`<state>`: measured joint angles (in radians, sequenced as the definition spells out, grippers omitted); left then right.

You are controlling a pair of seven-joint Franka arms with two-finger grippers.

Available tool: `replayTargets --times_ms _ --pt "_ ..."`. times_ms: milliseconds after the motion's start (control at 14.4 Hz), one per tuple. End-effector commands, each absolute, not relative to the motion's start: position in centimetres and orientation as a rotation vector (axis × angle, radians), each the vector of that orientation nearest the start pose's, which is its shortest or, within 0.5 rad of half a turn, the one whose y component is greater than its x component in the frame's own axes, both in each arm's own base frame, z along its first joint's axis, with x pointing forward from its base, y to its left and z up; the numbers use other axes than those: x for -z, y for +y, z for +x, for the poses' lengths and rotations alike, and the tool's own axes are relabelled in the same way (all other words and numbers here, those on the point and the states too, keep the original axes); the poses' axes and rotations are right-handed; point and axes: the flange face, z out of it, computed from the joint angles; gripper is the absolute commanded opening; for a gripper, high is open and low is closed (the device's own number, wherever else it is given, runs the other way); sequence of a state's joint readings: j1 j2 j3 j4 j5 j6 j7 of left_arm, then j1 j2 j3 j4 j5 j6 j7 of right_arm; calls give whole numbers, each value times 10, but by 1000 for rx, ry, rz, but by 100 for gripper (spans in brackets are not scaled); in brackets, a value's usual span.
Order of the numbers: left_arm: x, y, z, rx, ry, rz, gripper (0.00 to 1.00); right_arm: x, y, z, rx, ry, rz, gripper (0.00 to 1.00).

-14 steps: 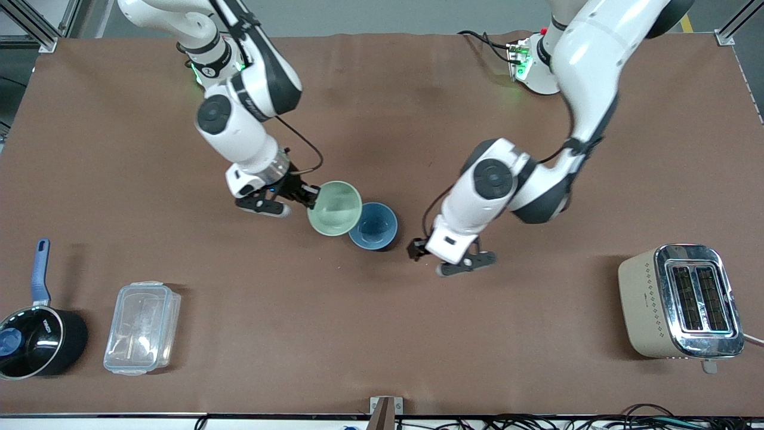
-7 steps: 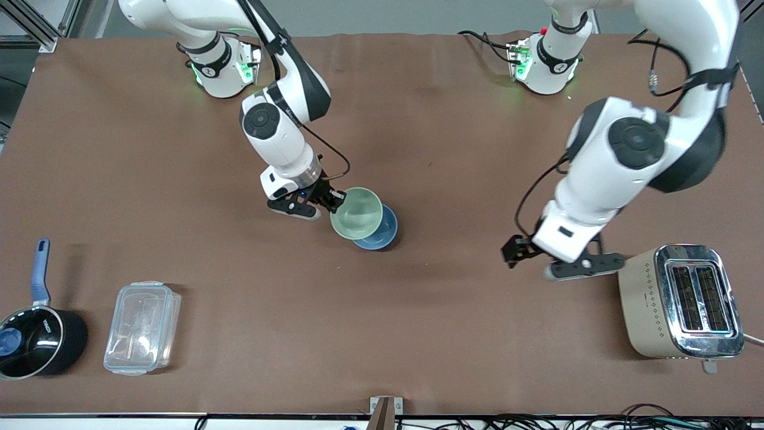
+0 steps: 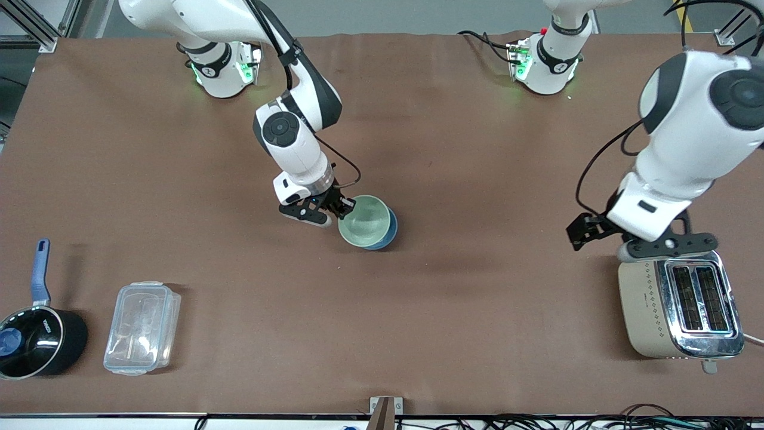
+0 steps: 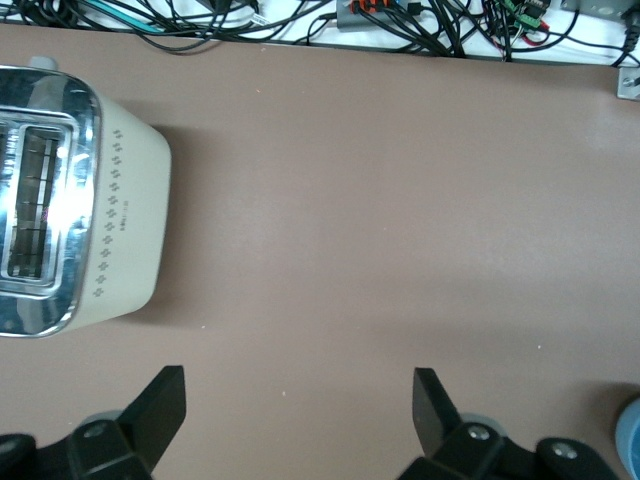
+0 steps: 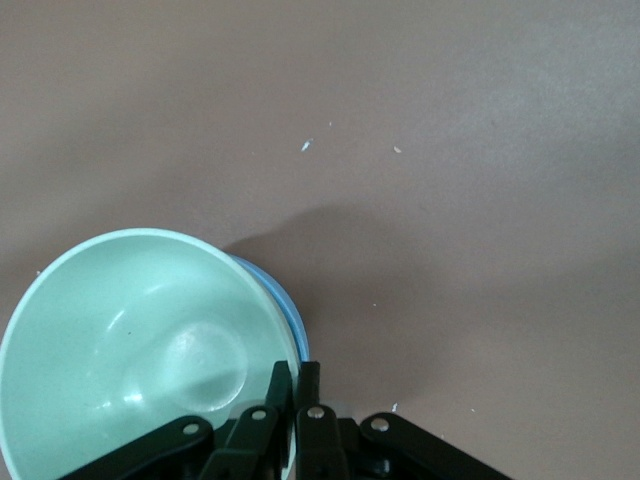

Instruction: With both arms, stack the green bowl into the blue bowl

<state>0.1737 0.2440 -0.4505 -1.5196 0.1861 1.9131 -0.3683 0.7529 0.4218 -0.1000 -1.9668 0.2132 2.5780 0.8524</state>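
The pale mint-green bowl (image 3: 364,220) sits tilted in or just over the blue bowl (image 3: 387,234) at the table's middle; only a blue crescent shows. My right gripper (image 3: 345,206) is shut on the green bowl's rim on the side toward the right arm's end. In the right wrist view the green bowl (image 5: 130,340) covers most of the blue bowl (image 5: 290,315), and the gripper (image 5: 297,375) pinches the green rim. My left gripper (image 3: 597,236) is open and empty, up in the air next to the toaster; in the left wrist view it (image 4: 298,395) spans bare table.
A beige and chrome toaster (image 3: 680,301) stands at the left arm's end, also in the left wrist view (image 4: 70,200). A clear plastic box (image 3: 142,327) and a black saucepan (image 3: 36,340) with a blue handle stand at the right arm's end, near the front camera.
My right gripper carried the green bowl sideways and down onto the blue bowl. My left arm swung away from the bowls to the toaster.
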Motion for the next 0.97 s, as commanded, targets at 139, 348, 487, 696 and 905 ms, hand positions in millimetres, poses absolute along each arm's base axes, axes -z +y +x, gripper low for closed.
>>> replayTargets --times_ms 139,348,487,696,905 --pt "-588 -86 611 240 -18 -3103 100 -260 394 500 115 551 -2922 2" --pt "-605 -75 596 199 -63 -3099 100 -261 405 498 111 605 -2901 2" --pt "-622 -74 582 179 -89 -3117 100 -261 406 498 109 610 -2897 2" --pt "-633 -76 568 146 -100 -3132 100 -260 409 500 121 611 -2896 2" --pt "-640 -78 554 84 -108 -3140 100 -259 413 505 133 603 -2896 2"
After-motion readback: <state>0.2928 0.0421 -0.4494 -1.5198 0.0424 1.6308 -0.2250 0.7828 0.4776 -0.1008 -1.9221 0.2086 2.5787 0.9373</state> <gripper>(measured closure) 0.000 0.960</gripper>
